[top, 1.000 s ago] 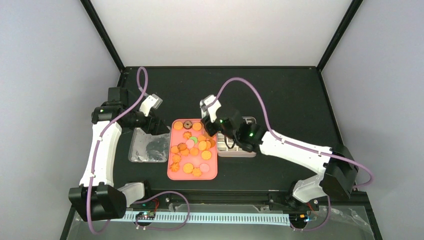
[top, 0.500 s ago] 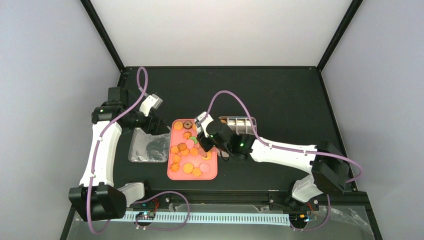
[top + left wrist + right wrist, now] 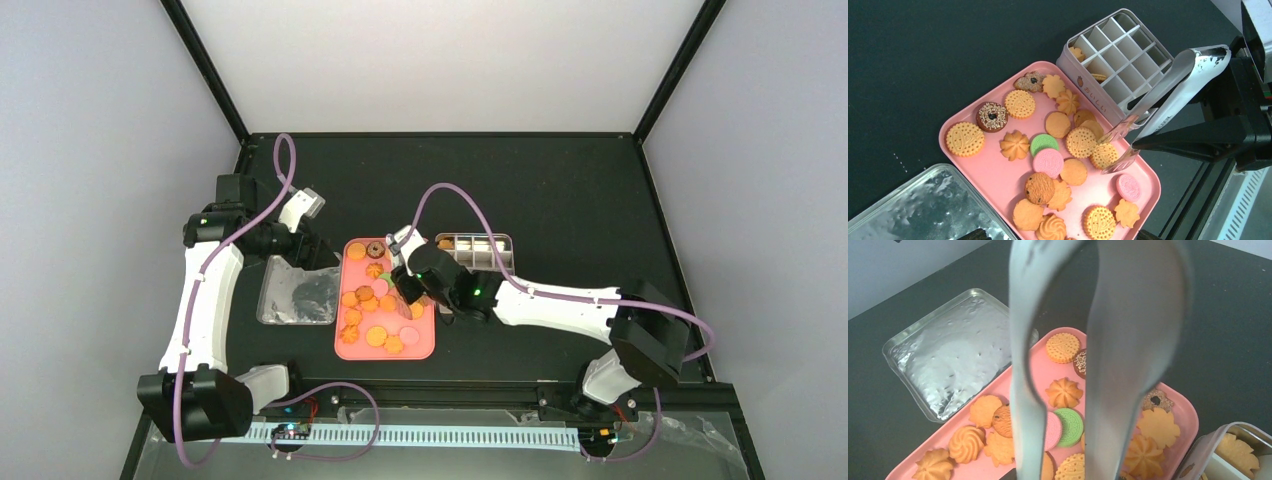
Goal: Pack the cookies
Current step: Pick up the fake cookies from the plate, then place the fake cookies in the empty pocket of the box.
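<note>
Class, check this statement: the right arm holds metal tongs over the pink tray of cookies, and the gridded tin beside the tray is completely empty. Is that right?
Not quite. The gridded tin is not empty: the left wrist view shows at least two cookies already in its cells. The rest holds: the tongs hang over the pink tray.

One pink tray (image 3: 996, 172), one gridded tin (image 3: 1087, 91), two pink cookies (image 3: 1048, 162), one green cookie (image 3: 1043, 144)

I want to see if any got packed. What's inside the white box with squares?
The tin holds two golden cookies in separate cells; the other visible cells look empty. The tongs cover one corner.
</note>
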`<state>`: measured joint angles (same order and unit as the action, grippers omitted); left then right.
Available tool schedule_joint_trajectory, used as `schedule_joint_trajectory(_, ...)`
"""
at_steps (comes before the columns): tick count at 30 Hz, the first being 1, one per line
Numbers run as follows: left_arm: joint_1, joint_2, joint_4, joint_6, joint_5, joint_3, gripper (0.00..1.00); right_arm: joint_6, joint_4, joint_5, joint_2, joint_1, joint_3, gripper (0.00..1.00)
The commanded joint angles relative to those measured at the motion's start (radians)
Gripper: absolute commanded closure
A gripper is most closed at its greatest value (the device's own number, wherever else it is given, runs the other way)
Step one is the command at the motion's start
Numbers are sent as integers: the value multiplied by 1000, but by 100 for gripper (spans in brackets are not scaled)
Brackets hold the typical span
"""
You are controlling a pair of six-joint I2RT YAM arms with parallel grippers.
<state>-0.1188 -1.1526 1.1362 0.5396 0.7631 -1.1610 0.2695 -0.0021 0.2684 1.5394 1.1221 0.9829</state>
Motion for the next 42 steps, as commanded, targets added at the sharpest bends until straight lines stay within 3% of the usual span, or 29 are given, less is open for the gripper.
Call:
schedule_joint_trajectory(1, -9, -10, 17, 13, 21, -20, 22, 7, -12, 50, 29, 7, -20, 58)
schedule_joint_trajectory(12, -9, -22, 18, 9, 43, -28, 22, -8, -14, 132, -7, 51, -35, 58)
schedule_joint_trajectory(22, -9, -20, 28, 17, 33, -20, 22, -9, 5, 148, -58, 52, -19, 97)
schedule_joint_trajectory(28, -9, -18, 29, 16, 42, -20, 22, -64, -8, 149, -124, 32, 36, 99)
schedule_joint_trajectory(34, -9, -12, 32, 15, 41, -24, 22, -122, -30, 74, -201, -148, 99, 99)
schedule_joint_trajectory(42, -9, -1, 37, 22, 36, -22, 22, -171, -87, -48, -126, -385, 155, 99)
